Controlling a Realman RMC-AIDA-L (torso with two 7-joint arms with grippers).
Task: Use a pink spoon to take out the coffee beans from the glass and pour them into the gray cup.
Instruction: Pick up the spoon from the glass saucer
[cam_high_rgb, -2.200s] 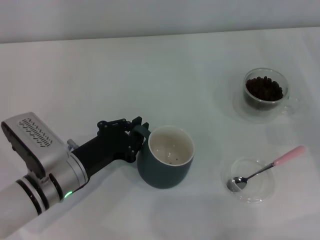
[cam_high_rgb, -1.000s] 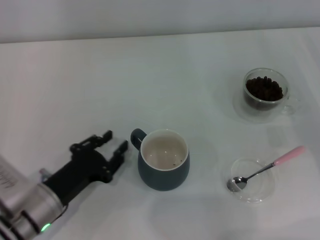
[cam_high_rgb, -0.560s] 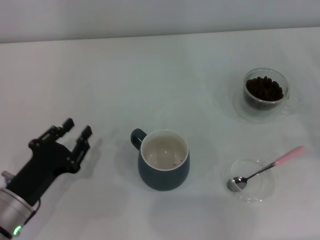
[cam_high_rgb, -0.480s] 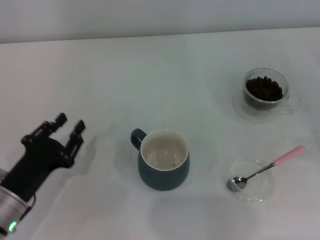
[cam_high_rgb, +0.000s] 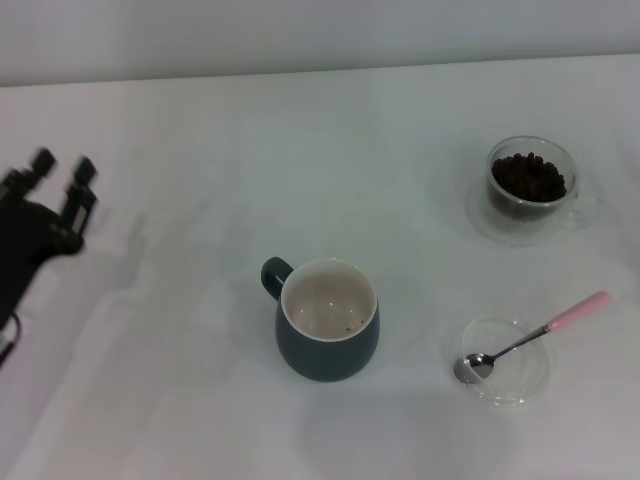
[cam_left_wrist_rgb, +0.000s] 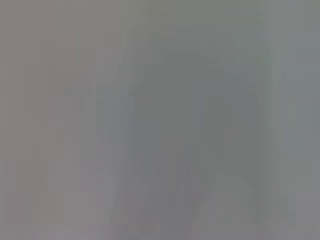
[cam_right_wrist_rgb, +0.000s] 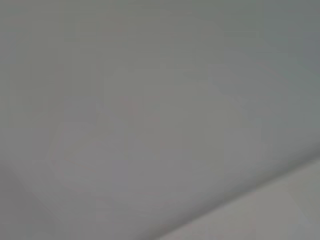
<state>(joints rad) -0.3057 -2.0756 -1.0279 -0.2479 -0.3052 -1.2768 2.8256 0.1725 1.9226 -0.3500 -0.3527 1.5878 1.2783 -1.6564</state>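
Left gripper (cam_high_rgb: 62, 170) now farther from gray cup (cam_high_rgb: 327, 320), fingers apart.

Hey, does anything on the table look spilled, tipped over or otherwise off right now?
Nothing stands out. The gray cup stands upright, the glass holds its coffee beans, and the pink spoon rests across a clear saucer. The open left gripper is far off at the table's left edge.

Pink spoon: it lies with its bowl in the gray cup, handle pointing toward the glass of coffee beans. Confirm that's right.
Not quite. In the head view the pink spoon rests with its bowl in the shallow clear saucer, not in the gray cup. Its handle does point up toward the glass of coffee beans.
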